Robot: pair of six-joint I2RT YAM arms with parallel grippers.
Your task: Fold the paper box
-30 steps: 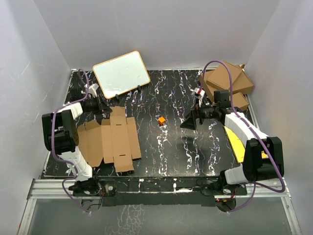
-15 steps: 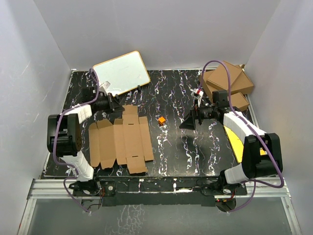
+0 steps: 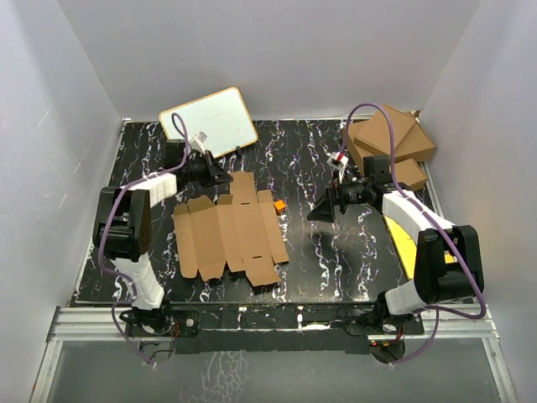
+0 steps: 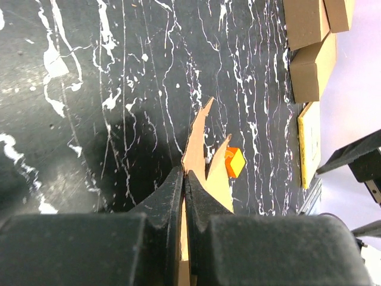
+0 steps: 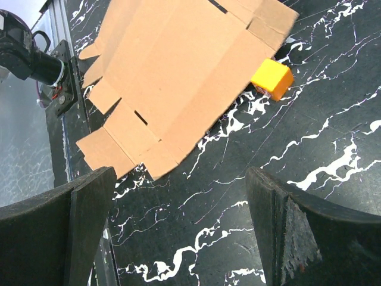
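The paper box lies flat and unfolded on the black marbled table, left of centre, its flaps spread out. My left gripper is at the sheet's far edge and shut on it. In the left wrist view the fingertips pinch the thin cardboard edge, which rises between them. My right gripper hovers to the right of the sheet, open and holding nothing. In the right wrist view the jaws stand wide apart over bare table, with the box beyond them.
A small orange cube touches the box's right edge. A white board leans at the back left. Brown cartons are stacked at the back right. A yellow sheet lies under the right arm.
My left gripper has dragged the flat box to the right, toward the table's middle, until its edge reached the orange cube. The right arm has barely moved.
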